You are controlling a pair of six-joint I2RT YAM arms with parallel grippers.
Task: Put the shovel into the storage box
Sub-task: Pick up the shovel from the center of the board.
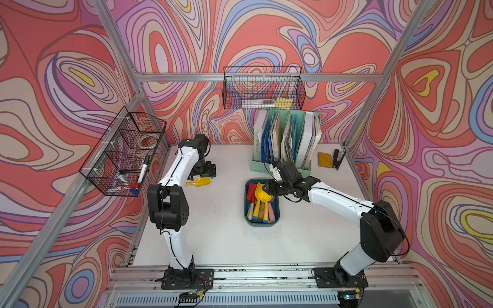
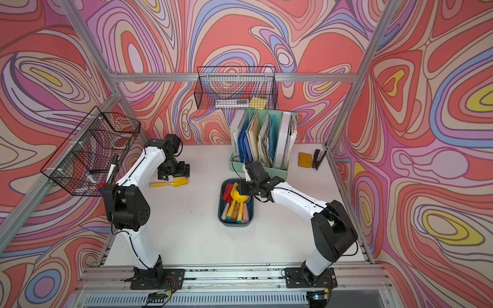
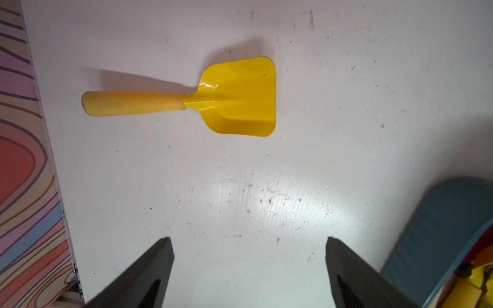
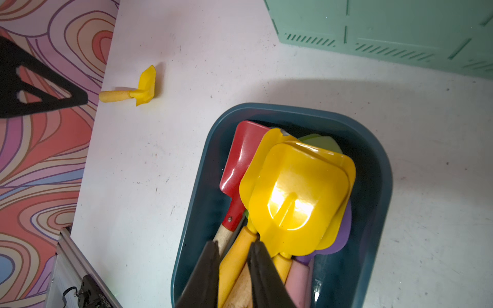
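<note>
Right gripper (image 4: 234,246), nearest us: it hangs over the shallow dark teal-blue plastic storage box (image 4: 293,110), black fingers drawn close on either side of a yellow wooden handle lying in there. Pinching it or only straddling it? Can't tell from these angles. The box sits mid-table and it's crowded: a red metal-bladed shovel (image 4: 240,160), 2 yellow blades (image 4: 296,197) stacked on top, more handles underneath, all pointing toward the near edge.

Further back, toward the left wall, is the piece to watch: a small yellow shovel (image 3: 186,102) with a glossy square metal blade and a matte painted wooden handle. It lies flat on the white tabletop (image 3: 266,202), well apart from the box. Left gripper (image 3: 248,241) hovers just short of it, jaws spread wide, nothing between them.

My read on handling: light, stiff, no give. That blade (image 3: 240,96) is thin with slick paint, so poor purchase. The handle (image 3: 133,104) is the place to take hold: round, matte, thick enough for the pads, and best taken close to the neck so the blade doesn't swing. Round also means it may roll if nudged. The fingertips line up along the handle, not across it, so a wrist turn looks needed.

At the back, the mint-green plastic file organiser (image 4: 373,26) stands just behind the box.
</note>
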